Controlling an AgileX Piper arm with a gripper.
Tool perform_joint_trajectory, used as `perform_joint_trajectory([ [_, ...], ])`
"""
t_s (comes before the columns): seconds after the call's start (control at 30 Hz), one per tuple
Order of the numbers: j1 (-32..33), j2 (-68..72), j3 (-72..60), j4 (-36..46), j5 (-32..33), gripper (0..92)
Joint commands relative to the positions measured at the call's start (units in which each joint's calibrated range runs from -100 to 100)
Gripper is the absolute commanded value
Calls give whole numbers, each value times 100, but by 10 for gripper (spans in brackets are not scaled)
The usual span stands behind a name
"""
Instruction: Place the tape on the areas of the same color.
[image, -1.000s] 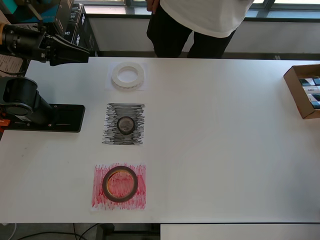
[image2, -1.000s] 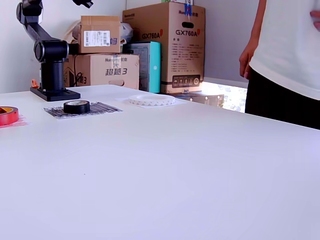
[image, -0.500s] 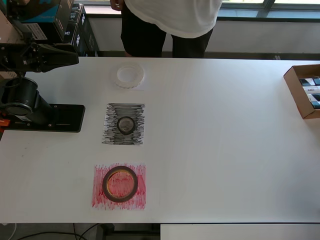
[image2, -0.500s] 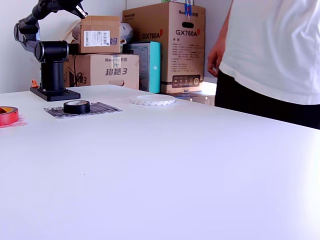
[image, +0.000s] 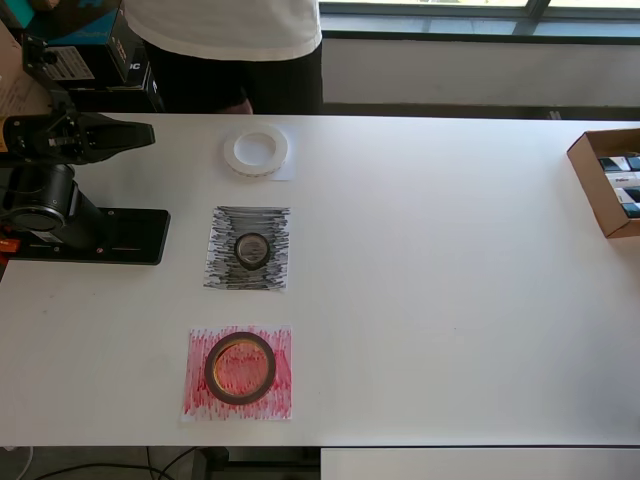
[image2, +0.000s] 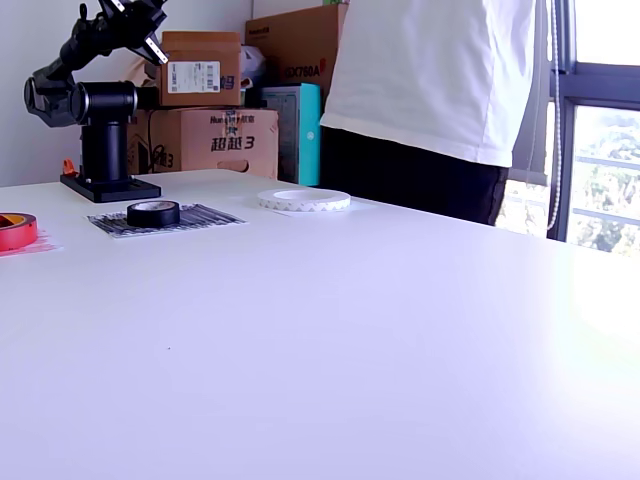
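The overhead view showed all three sheets in one column on the white table (image: 450, 300). The white roll (image: 256, 151) lay flat on the plain white sheet (image: 284, 172), the small dark roll (image: 252, 249) at the centre of the black-scribbled sheet (image: 222, 262), and the reddish-brown roll (image: 240, 368) on the red-scribbled sheet (image: 280, 392). Each ring lay with its hole facing up. That view alone showed an open cardboard box (image: 604, 183) at the table's right edge. The exterior view showed each roll's low profile, the stacked cartons (image2: 205, 100) behind my base (image2: 109, 186), and a window; it cut off the reddish-brown roll at its left edge.

My arm was folded back above the base, clear of every roll. In the overhead view my gripper (image: 135, 133) pointed toward that view's right, roughly level, well apart from the white roll. I held nothing; the jaws were together. A person in a white shirt (image: 220, 40) stood at the far table edge.
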Motion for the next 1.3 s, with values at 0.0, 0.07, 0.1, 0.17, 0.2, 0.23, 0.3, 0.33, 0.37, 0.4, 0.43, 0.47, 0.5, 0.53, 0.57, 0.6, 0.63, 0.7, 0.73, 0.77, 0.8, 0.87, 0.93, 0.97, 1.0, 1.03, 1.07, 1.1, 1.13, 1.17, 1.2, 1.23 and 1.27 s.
perform_joint_trajectory([
  [0.0,-19,46,128,66,-27,0],
  [0.07,-35,46,109,66,-27,0],
  [0.1,-35,46,100,66,-27,0],
  [0.17,-43,46,100,66,-27,0],
  [0.2,-43,46,100,66,-10,0],
  [0.23,-43,46,119,66,6,0],
  [0.3,-19,46,155,66,22,0],
  [0.33,-4,55,164,66,30,0],
  [0.37,12,55,164,66,39,0],
  [0.4,20,55,164,66,39,0],
  [0.43,20,55,164,66,47,0],
  [0.47,20,55,164,66,47,0],
  [0.5,20,55,155,66,55,0],
  [0.53,20,55,155,66,104,0],
  [0.57,-11,55,155,66,219,0],
  [0.6,-27,55,155,66,317,0],
  [0.63,-35,55,155,66,366,0],
  [0.7,-11,55,155,66,333,0],
  [0.73,12,55,164,66,325,0],
  [0.77,20,55,173,66,317,0],
  [0.8,36,55,200,66,317,0],
  [0.87,91,55,300,66,309,0],
  [0.93,123,55,373,66,301,0],
  [0.97,131,55,418,66,301,0],
  [1.0,139,55,446,66,301,0],
  [1.03,139,55,500,66,301,0],
  [1.07,139,55,546,66,301,0],
  [1.1,139,55,591,66,301,0],
  [1.13,139,55,646,66,301,0],
  [1.17,139,55,691,66,301,0],
  [1.2,139,55,736,66,301,0],
  [1.23,139,55,782,66,301,0],
  [1.27,139,55,800,92,301,0],
])
